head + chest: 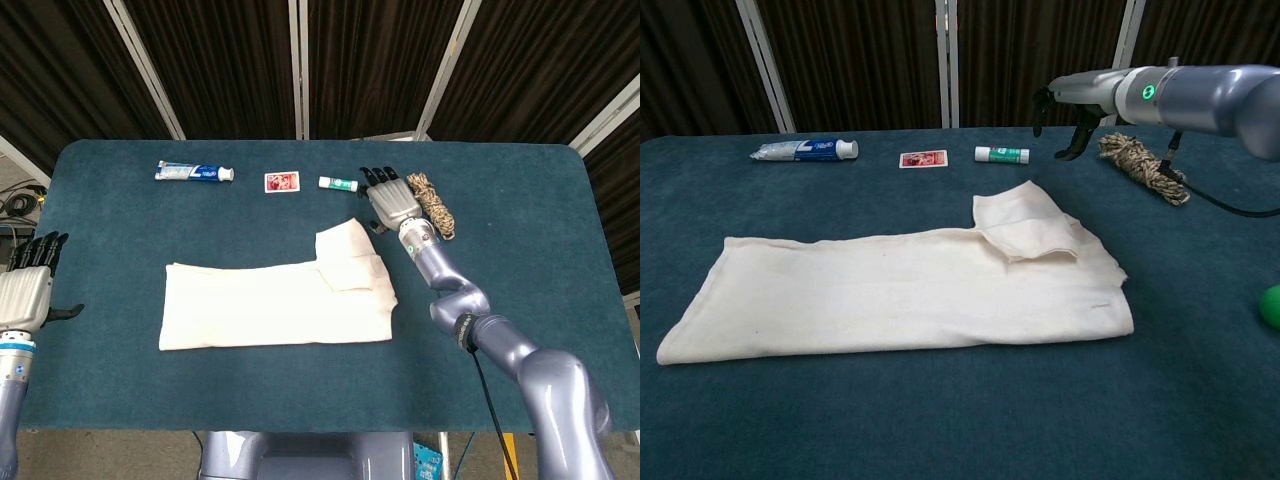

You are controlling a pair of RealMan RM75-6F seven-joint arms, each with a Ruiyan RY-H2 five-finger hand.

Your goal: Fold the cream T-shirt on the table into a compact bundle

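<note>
On the dark teal felt-covered table (560,260), the cream T-shirt (275,300) lies as a long flat strip at the centre, one sleeve (1025,225) doubled back over its right end. My right hand (390,200) hovers beyond it, near the coil of speckled rope (432,203), fingers spread, holding nothing. My left hand (30,285) hangs off the table's left edge, equally spread. A blue-and-white toothpaste tube (193,172), a small white-and-green tube (339,183) and a red playing card (281,181) line the far side.

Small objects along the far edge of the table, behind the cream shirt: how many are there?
4, left to right: blue-and-white toothpaste tube, red picture card, green-and-white stick, coiled beige rope bundle. The right hand might hide something more.
</note>
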